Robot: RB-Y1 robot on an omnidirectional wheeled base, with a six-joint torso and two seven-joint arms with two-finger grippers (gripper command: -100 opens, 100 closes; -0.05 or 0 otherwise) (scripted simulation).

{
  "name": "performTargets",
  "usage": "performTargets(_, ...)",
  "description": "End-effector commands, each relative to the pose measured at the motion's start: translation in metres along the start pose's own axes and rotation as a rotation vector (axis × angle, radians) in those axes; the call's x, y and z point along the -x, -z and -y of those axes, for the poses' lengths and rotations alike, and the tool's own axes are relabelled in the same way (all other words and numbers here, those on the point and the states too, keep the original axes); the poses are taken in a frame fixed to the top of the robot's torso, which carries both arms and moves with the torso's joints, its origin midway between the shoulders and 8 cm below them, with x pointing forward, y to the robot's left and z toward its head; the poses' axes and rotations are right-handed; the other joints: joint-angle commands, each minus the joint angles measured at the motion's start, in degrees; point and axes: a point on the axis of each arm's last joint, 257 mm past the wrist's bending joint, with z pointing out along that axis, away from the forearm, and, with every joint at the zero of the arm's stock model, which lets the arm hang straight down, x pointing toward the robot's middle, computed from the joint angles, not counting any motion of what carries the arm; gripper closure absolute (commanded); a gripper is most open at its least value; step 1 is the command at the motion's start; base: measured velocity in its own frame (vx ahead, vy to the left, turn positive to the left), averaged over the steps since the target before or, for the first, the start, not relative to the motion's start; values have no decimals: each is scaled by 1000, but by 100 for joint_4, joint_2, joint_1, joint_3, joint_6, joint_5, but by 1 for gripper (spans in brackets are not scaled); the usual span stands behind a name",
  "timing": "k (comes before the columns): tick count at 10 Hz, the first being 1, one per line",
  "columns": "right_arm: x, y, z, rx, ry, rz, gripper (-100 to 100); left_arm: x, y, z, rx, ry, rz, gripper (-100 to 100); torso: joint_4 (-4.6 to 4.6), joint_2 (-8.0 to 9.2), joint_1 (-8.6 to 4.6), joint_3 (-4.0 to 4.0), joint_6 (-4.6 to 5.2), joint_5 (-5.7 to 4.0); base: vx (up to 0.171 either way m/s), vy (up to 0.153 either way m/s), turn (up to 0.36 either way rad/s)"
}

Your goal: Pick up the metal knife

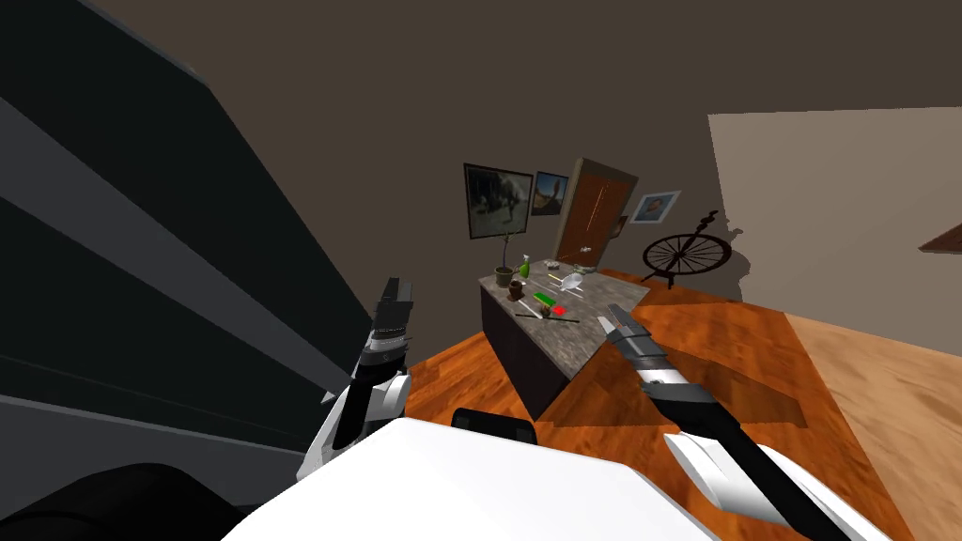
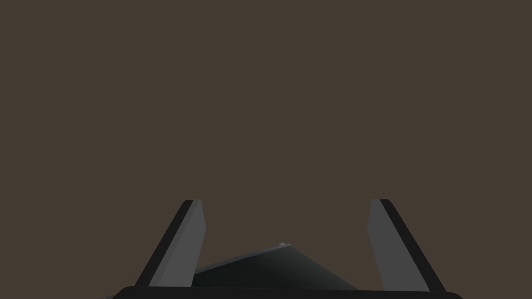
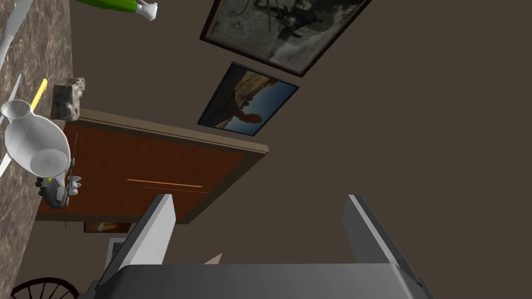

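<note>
Now right tool (image 1: pixel 607 319) spread near counter (image 1: pixel 575 347); left tool (image 1: pixel 395 284) spread, raised.

Stone-topped counter (image 1: pixel 581 353): potted plant (image 1: pixel 505 273), green bottle (image 1: pixel 525 269), jug (image 1: pixel 570 280), red block (image 1: pixel 559 310).

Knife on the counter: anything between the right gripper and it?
Nothing visible blocks the right gripper, open by the counter edge. Pale thin utensils lie among a glass pitcher and red block; which one is wanted, I cannot tell.
</note>
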Motion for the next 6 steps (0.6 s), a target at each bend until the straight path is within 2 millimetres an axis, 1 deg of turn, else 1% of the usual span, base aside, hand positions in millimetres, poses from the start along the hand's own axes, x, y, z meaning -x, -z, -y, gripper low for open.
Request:
performTargets(1, 1, 0, 7, -17, 22, -19, -100, 0, 0, 0, 0, 0, 0, 0, 0, 0, 0, 0, 0, 0, 12, 80, 55)
performTargets(2, 5, 5, 22, -58, 49, -41, -100, 0, 0, 0, 0, 0, 0, 0, 0, -1, -8, -1, 3, -1, 14, 90, 140)
performTargets(3, 5, 5, 22, -57, 57, -49, -100, 0, 0, 0, 0, 0, 0, 0, 0, -2, -6, -1, 0, -1, 18, 65, 86)
performTargets(4, 9, 11, 38, -100, 85, -73, -100, 0, 0, 0, 0, 0, 0, 0, 0, -3, -14, -2, 3, -2, 58, 63, 196)
performTargets(5, 9, 11, 37, -100, 92, -81, -100, 0, 0, 0, 0, 0, 0, 0, -3, -15, -16, -8, -1, -3, 34, 39, 117)
performTargets(6, 13, 19, 54, -146, 120, -107, -100, 0, 0, 0, 0, 0, 0, 0, -2, -10, -24, -6, 2, -4, 51, 58, 174)
